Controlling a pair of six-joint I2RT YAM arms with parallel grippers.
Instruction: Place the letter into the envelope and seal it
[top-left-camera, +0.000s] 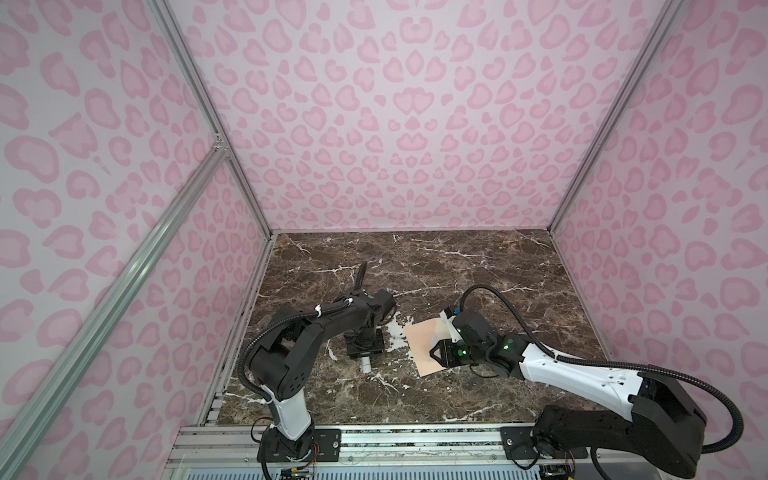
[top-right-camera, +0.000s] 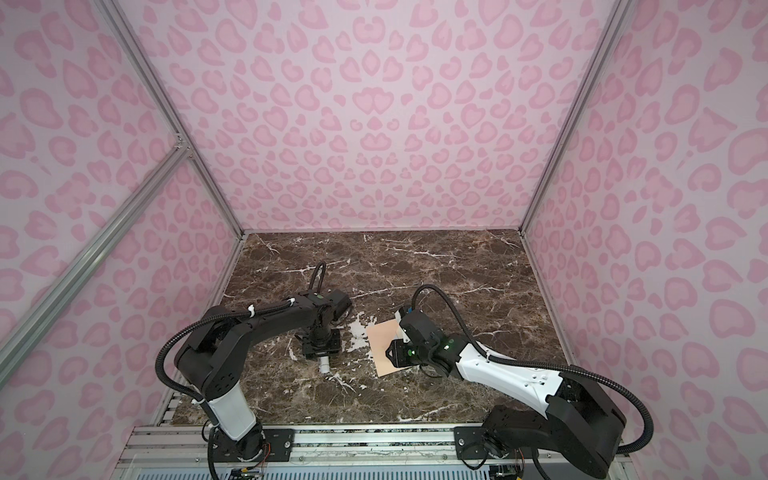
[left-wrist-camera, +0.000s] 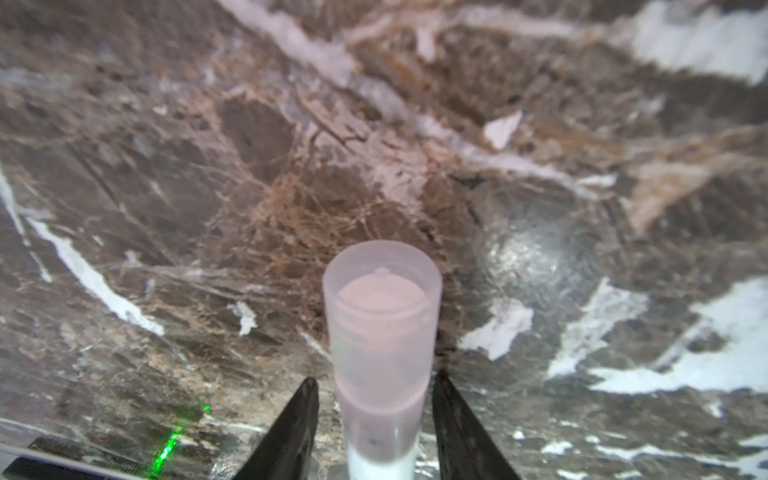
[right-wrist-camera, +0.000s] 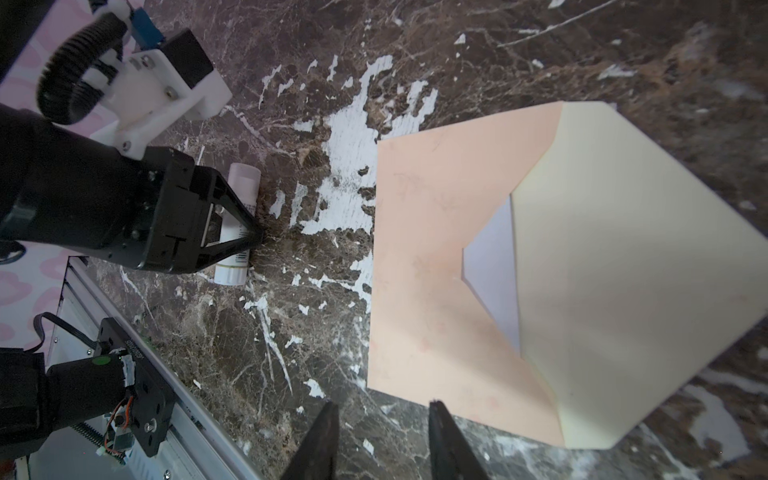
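The whitish-grey card letter (right-wrist-camera: 492, 266) is tucked inside the peach paper envelope (right-wrist-camera: 436, 249), flap (right-wrist-camera: 623, 270) unfolded. The right gripper (right-wrist-camera: 384, 404) is spread, empty. The white glue-stick tube (left-wrist-camera: 380, 332) is straddled by the left gripper (left-wrist-camera: 376, 378); clamping cannot be judged. Pinched off-centre, the tube could be rolled away.

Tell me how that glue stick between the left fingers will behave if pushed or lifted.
Glue stick lies on its side on smooth marble, so it'll probably roll if nudged sideways. Small plastic tube: likely light and rigid, perhaps slippery.
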